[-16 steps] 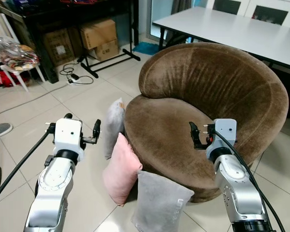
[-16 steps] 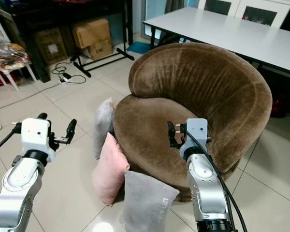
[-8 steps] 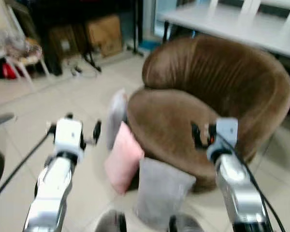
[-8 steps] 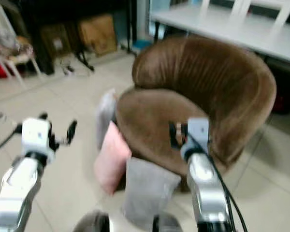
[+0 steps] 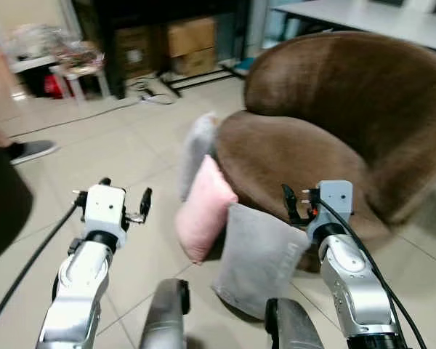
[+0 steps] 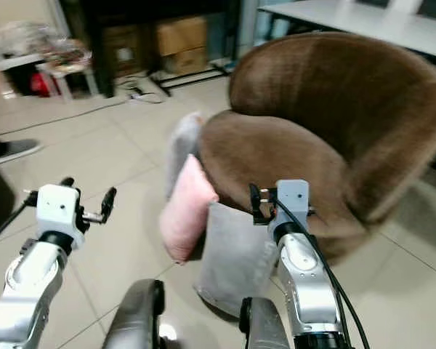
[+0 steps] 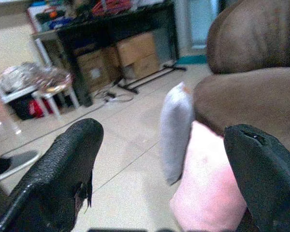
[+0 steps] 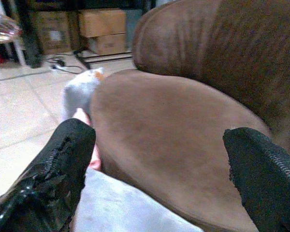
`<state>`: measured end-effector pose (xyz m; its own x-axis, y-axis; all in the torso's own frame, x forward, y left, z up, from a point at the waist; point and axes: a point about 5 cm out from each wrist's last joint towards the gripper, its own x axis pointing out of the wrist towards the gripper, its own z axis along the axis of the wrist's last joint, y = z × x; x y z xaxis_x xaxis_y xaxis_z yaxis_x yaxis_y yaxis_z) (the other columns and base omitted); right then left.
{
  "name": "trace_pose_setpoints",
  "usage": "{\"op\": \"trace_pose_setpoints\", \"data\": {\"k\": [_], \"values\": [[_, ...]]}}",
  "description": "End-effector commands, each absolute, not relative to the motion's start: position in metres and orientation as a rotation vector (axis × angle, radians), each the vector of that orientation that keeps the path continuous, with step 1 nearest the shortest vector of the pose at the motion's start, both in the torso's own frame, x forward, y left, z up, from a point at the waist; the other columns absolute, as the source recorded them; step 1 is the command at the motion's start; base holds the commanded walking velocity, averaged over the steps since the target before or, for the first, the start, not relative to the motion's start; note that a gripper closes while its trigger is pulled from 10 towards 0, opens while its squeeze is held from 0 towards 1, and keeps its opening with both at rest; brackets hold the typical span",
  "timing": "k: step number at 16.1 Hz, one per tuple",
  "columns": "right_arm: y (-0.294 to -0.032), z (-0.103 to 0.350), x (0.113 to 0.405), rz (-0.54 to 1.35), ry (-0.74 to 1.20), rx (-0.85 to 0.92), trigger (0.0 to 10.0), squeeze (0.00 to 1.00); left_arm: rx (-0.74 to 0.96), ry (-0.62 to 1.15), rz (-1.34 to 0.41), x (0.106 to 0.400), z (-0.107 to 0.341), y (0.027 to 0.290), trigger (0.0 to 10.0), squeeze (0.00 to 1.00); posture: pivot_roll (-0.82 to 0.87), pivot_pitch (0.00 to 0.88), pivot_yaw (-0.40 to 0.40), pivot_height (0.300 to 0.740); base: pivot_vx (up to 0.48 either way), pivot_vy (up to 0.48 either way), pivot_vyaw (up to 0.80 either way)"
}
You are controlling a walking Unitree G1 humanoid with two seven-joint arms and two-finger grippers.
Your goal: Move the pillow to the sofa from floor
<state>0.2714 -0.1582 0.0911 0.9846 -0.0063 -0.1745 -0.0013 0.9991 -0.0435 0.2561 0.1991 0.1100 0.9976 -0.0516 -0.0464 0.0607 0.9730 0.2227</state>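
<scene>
Three pillows lean against the front of the round brown sofa [image 5: 334, 131] on the tiled floor: a pink pillow [image 5: 204, 209], a grey pillow [image 5: 259, 256] nearest me, and another grey pillow [image 5: 195, 149] behind the pink one. My left gripper [image 5: 125, 192] is held open above the floor, left of the pink pillow [image 7: 210, 193]. My right gripper [image 5: 296, 203] is open above the near grey pillow's top edge, at the sofa seat's front [image 8: 174, 130]. Neither holds anything.
My two knees [image 5: 165, 316] show at the bottom edge. A person's shoe [image 5: 33, 150] and a dark shape [image 5: 1, 211] are at the left. Cardboard boxes [image 5: 192, 38] under a black rack, a white stool [image 5: 74, 64], floor cables [image 5: 154, 89] and a white table [image 5: 378, 14] lie beyond.
The whole view has swung down and shifted, blurred midway, so the camera moved. My knees have come into view. Both arms have moved lower; the pillows have not moved.
</scene>
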Motion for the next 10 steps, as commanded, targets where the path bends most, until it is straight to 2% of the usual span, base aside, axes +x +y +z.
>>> {"op": "trace_pose_setpoints", "data": {"k": [1,3,10], "values": [[-0.1626,0.096,0.274,-0.012,0.159,-0.061,10.0,0.0,0.208,0.011,-0.067,0.2568,0.1154,0.1964,10.0,0.0,-0.03,0.0,0.002,0.6,0.0,0.0,0.0],[-0.1627,0.0949,0.2745,-0.012,0.163,-0.065,10.0,0.0,0.21,0.012,-0.065,0.2559,0.115,0.1973,10.0,0.0,-0.03,0.0,0.002,0.6,0.126,0.0,0.0],[-0.1661,0.0913,0.2759,-0.038,0.18,-0.086,10.0,0.0,0.201,0.012,-0.071,0.2588,0.1136,0.1978,10.0,0.0,-0.04,0.0,0.01,0.6,0.298,0.0,0.0]]}}
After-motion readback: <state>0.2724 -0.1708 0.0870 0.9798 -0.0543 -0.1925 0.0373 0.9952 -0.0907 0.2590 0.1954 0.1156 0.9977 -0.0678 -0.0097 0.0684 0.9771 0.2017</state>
